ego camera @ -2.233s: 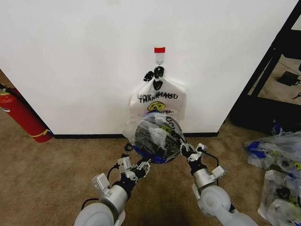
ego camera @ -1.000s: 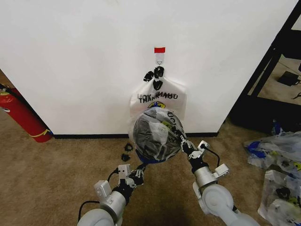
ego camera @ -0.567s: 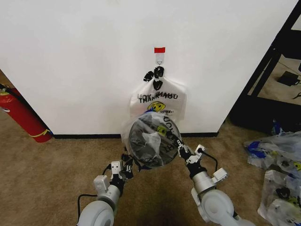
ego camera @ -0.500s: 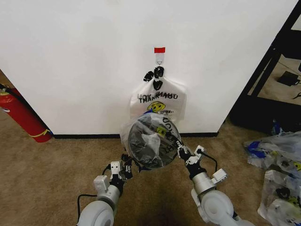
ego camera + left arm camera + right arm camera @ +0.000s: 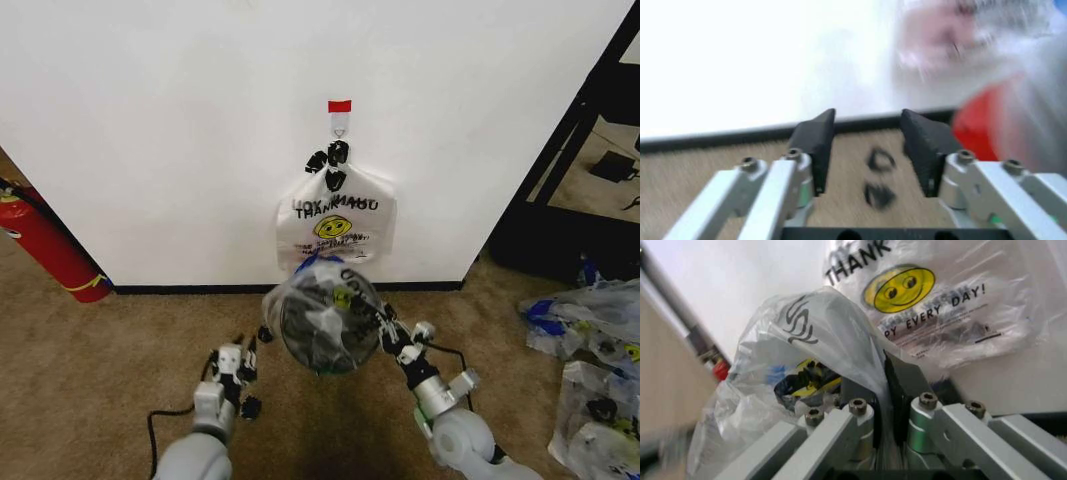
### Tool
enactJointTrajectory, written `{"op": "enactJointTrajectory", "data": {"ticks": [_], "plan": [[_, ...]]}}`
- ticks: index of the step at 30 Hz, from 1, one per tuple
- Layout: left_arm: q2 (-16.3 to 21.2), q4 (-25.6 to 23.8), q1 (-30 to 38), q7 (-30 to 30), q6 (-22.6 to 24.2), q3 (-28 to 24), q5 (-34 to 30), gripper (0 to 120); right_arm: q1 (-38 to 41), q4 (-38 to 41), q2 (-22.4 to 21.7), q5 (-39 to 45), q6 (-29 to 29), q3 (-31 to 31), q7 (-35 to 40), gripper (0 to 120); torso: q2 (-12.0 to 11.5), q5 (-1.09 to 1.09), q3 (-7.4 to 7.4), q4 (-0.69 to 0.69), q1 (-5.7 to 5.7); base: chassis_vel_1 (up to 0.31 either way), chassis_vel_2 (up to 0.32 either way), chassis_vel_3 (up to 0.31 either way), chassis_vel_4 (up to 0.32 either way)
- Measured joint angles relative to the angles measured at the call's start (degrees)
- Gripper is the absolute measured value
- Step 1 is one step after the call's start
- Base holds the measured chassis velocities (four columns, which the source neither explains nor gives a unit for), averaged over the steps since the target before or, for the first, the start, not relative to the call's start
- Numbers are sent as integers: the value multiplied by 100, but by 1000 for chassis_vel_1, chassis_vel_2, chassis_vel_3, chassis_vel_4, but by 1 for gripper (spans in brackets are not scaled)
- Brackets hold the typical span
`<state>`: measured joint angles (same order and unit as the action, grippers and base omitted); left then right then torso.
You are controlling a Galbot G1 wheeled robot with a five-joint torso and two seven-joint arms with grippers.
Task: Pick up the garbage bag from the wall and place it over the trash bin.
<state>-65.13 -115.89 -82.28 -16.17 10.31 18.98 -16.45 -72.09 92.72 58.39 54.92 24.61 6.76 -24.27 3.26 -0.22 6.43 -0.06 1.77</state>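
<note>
From the head camera I see my right hand low in front of the wall, clenched on the garbage bag. The bag is stretched over the trash bin, whose dark inside shows through the thin plastic as a round shape facing the camera, raised above the carpet. In the right wrist view the two fingers are pinched together with a fold of the see-through bag caught between them; yellow, blue and black print shows through the film.

My left hand sits lower and to the left of the bin, apart from the bag, holding nothing. Its wrist view shows the dark fingertips spread with carpet and the baseboard between them, and a red patch of the trash bin off to one side under blurred plastic.

Behind the bin, a white bag with THANK YOU lettering and a yellow smiley hangs from a hook with a red tag on the wall. A fire extinguisher leans at the far left. More plastic bags lie on the floor at the right.
</note>
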Motion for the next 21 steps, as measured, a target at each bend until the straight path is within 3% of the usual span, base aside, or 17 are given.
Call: {"op": "enactJointTrajectory", "data": {"ticks": [2, 4, 6, 8, 11, 13, 21], "plan": [[47, -23, 46, 61, -5, 41, -115, 47, 17, -93, -20, 27, 22, 44, -206, 1, 0, 0, 0, 0, 0, 0, 0, 0, 0], [190, -149, 136, 343, -21, 130, -680, 57, 47, -289, -112, 265, 14, 145, -748, 1, 0, -1, 0, -1, 0, 0, 0, 0, 0], [245, -300, 104, 624, -48, 140, -1184, 62, 44, -293, -149, 473, -35, 152, -772, 1, 0, -1, 0, -2, 0, 0, 0, 0, 0], [198, -764, -237, 1161, -111, 45, -1914, 75, 65, -247, -131, 702, -55, 142, -467, 1, 0, -1, 0, 1, 0, 0, 0, 0, 0], [103, -1081, -555, 1394, -231, -147, -1980, 84, 97, -248, -96, 649, 3, 121, -368, 1, 0, 0, -1, 2, 0, 0, 0, 0, 0], [-32, -1282, -800, 1553, -457, -403, -1708, 88, 99, -203, -51, 405, 97, 52, -101, 1, 0, 0, -1, 2, 0, 0, 0, 0, 0], [-244, -1252, -837, 1511, -462, -869, -860, 64, -8, 70, 117, -399, 320, -190, 774, 1, 0, 0, -1, 0, 0, 0, 0, 0, 0]]}}
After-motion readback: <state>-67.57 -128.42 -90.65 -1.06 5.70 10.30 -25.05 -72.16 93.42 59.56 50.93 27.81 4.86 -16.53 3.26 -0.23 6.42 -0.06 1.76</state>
